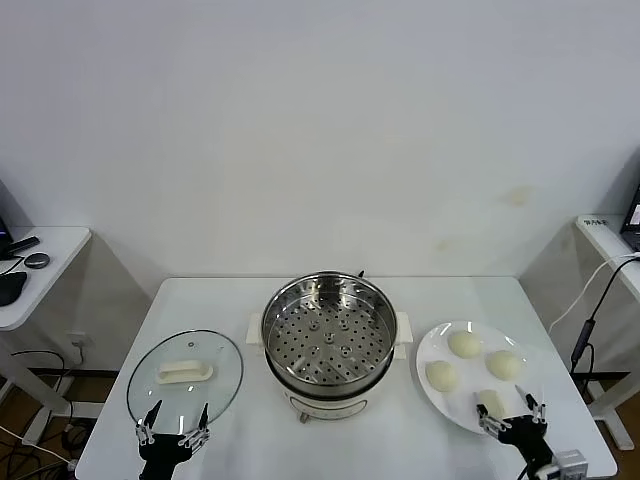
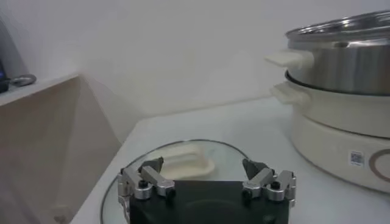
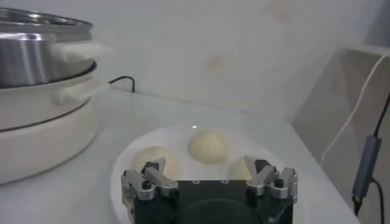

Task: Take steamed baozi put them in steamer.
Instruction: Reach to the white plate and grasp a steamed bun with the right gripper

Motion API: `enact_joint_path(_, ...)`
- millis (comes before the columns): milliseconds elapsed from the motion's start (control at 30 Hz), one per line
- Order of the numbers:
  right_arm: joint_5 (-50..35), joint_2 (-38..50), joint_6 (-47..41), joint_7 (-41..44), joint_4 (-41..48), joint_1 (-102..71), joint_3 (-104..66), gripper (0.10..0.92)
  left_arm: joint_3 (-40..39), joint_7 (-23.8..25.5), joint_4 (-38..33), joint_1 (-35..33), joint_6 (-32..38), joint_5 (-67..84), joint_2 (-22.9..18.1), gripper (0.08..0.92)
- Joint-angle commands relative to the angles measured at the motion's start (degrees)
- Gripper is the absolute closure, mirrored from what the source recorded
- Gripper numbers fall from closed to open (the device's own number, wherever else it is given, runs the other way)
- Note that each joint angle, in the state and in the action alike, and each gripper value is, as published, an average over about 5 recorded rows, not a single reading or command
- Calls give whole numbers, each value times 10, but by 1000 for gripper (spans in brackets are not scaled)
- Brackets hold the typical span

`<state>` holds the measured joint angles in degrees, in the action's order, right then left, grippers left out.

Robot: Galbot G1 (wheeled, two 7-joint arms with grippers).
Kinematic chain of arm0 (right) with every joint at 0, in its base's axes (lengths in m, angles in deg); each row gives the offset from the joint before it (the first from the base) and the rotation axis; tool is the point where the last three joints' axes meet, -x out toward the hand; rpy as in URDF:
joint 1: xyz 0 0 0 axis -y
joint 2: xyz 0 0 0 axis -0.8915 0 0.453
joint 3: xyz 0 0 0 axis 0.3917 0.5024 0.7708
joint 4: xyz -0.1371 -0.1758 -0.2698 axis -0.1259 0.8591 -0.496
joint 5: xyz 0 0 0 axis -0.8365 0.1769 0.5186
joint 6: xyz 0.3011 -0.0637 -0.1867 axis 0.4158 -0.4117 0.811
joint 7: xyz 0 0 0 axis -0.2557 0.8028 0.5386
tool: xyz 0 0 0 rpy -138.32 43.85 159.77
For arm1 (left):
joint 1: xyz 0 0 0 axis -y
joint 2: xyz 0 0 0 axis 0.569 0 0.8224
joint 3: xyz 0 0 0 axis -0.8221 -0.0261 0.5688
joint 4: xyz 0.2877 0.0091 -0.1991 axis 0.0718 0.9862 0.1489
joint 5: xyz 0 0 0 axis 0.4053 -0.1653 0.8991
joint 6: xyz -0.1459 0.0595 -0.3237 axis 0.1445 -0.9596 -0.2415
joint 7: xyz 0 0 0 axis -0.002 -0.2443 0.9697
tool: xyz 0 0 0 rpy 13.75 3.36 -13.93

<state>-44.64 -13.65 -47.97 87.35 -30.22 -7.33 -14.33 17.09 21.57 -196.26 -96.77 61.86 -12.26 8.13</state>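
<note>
Hovering our right gripper [image 1: 511, 412], fingers apart, over the plate [image 1: 432, 352] of 4 baozi [image 1: 464, 344] for picking; the steamer [image 1: 328, 331] sits uncovered, left gripper [image 1: 173, 425] fingers apart too.

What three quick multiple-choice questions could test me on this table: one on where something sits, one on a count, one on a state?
1. Where does the glass lid lie?
A. on the steamer
B. flat on the table, on the robot's left of the steamer
C. on the plate

2. How many baozi are on the white plate?
A. two
B. four
C. six

3. What is in the steamer?
A. only its perforated tray
B. one bun
C. water to the brim

Answers: 1 B, the lid rests beside the pot near the left hand. 2 B, four buns show by the right hand. 3 A, only bare holes show.
</note>
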Motion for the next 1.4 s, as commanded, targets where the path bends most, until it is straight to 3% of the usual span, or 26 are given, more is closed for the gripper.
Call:
enact_joint_path(33, 40, 79, -60, 21, 16, 83, -10, 203, 0, 0, -2, 1, -1, -6, -3, 177)
enact_joint_path(267, 161, 274, -84, 157, 120, 224, 29, 203, -4, -1, -16, -12, 0, -36, -20, 177)
enact_joint_path(433, 235, 402, -59, 359, 193, 335, 90, 203, -4, -7, -24, -24, 1, -49, -29, 177)
enact_joint_path(533, 262, 451, -31, 447, 227, 413, 165, 203, -3, -10, -28, -30, 2, -50, -31, 177)
enact_joint_path(667, 276, 485, -23, 494, 246, 537, 303, 203, -4, -12, -32, -35, 3, -53, -37, 177)
enact_joint_path(900, 315, 458, 8, 532, 299, 714, 549, 203, -5, -15, -43, -42, 7, -54, -45, 177)
enact_joint_path(1067, 383, 366, 87, 553, 363, 734, 556, 203, -2, -18, -47, -39, 9, -53, -50, 177)
enact_joint_path(1400, 417, 273, 112, 559, 430, 722, 545, 203, -1, -21, -68, -50, 12, -60, -65, 177)
